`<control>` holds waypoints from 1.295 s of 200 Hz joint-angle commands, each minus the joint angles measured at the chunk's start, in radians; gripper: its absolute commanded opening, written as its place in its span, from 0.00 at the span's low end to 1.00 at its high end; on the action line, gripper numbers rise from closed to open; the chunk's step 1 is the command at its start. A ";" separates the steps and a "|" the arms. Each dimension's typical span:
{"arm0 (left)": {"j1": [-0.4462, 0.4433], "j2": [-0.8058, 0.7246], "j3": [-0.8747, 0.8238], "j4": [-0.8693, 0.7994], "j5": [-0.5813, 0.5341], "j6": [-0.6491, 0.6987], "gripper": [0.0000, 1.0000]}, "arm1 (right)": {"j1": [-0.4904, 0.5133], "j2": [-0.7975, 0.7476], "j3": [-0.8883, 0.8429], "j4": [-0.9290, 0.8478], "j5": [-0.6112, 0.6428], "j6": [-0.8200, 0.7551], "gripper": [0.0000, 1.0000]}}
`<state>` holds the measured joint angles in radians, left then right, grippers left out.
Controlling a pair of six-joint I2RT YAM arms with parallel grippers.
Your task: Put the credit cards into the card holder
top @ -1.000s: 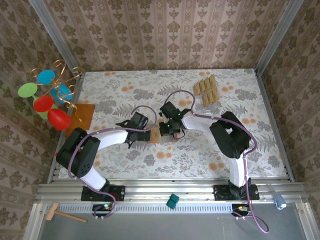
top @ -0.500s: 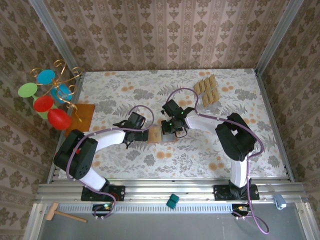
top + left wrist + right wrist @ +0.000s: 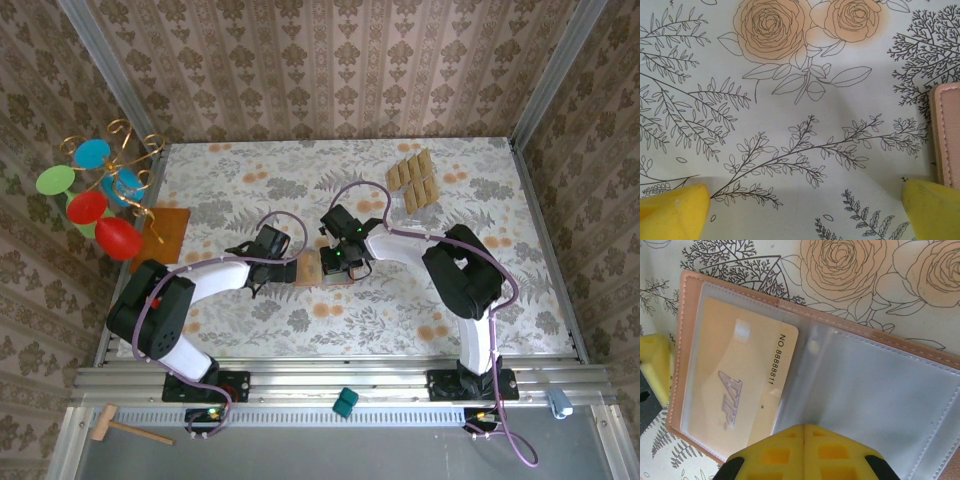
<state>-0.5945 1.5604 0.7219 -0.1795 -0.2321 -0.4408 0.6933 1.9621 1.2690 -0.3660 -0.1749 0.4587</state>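
Since the table (image 3: 250, 190) has an arm on each side, the card holder (image 3: 880, 385) lies open and flat in the middle, where both can reach it.

left gripper (image 3: 802, 212): jaws wide apart, nothing held. One yellow pad (image 3: 932, 210) sits right at the holder's leather edge. My read is that it's a backstop so the holder can't slide.

right gripper (image 3: 804, 452): fingers pressed together, nothing pinched, tip low over the clear sleeve beside the VIP card (image 3: 730, 385). It looks like a closed-tip pusher for seating that card. The card sits under the left clear pocket, nearly or fully in. Can't tell if the tip is touching it.

Loose credit cards (image 3: 415, 180) are spread in rows at the far right, well apart from the holder, probably so each can be picked singly.

Counts: 2 arms, 1 holder, 1 card pocketed. Loose cards are roughly six, too small to be sure.
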 commanded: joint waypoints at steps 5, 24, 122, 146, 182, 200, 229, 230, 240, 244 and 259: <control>0.009 0.021 -0.026 -0.046 -0.012 0.017 1.00 | 0.008 0.026 0.001 0.001 -0.017 0.014 0.04; 0.009 0.027 -0.026 -0.041 -0.007 0.019 1.00 | 0.007 0.028 -0.002 0.007 -0.020 0.014 0.04; 0.009 0.039 -0.040 -0.017 0.003 0.013 1.00 | 0.015 -0.037 0.020 -0.008 -0.006 0.017 0.01; 0.009 0.043 -0.044 -0.012 0.005 0.013 1.00 | 0.021 -0.024 0.029 -0.011 -0.007 0.019 0.01; 0.009 0.048 -0.044 -0.008 0.007 0.011 1.00 | 0.028 -0.019 0.025 -0.002 -0.003 0.025 0.01; 0.009 0.049 -0.044 -0.005 0.008 0.010 1.00 | 0.027 -0.036 0.017 0.000 0.008 0.026 0.01; 0.009 0.049 -0.045 -0.005 0.011 0.011 1.00 | 0.027 -0.067 0.007 -0.003 0.026 0.026 0.01; 0.009 0.050 -0.046 -0.004 0.011 0.011 1.00 | 0.027 -0.068 0.007 -0.003 0.027 0.026 0.01; 0.009 0.048 -0.047 -0.002 0.010 0.013 1.00 | 0.027 -0.079 0.004 -0.003 0.031 0.029 0.01; 0.009 0.048 -0.047 -0.002 0.010 0.012 1.00 | 0.028 -0.083 0.004 -0.004 0.033 0.030 0.00; 0.009 0.050 -0.049 0.001 0.010 0.012 1.00 | 0.031 -0.089 0.003 -0.001 0.032 0.030 0.00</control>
<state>-0.5938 1.5623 0.7071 -0.1482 -0.2211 -0.4412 0.7128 1.9228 1.2747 -0.3637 -0.1677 0.4747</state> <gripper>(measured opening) 0.999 0.066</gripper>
